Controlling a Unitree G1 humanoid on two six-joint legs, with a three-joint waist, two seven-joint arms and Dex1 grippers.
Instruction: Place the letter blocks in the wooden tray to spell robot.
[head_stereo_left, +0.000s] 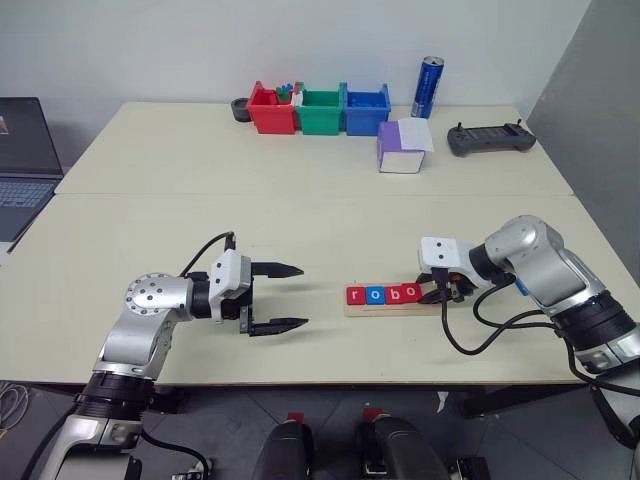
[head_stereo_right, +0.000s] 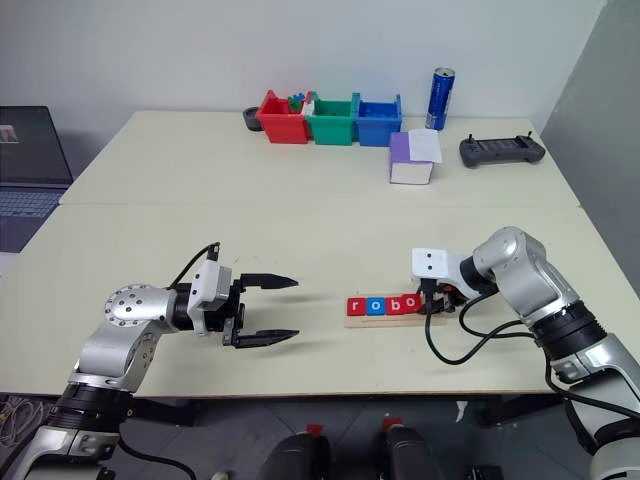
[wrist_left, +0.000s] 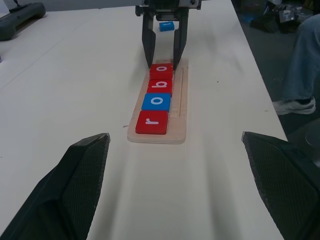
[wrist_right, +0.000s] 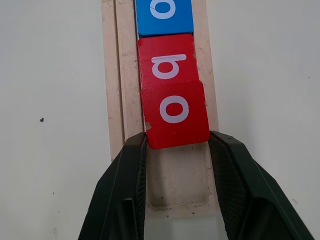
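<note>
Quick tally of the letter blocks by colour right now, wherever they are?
Red letter blocks: 3, the r, b and second o, all in the wooden tray
Blue letter blocks: 2, the first o in the tray, one on the table beyond it
Total: 5

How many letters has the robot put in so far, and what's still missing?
Three letters, r, o and b, already lie in the wooden tray. The fourth, a red o, is in hand: the right pincer grips its sides and it overlaps the red b, not yet flat. Still missing is the last letter: a blue block waits on the table beyond the tray. The left pincer hangs open, holding nothing.
</note>
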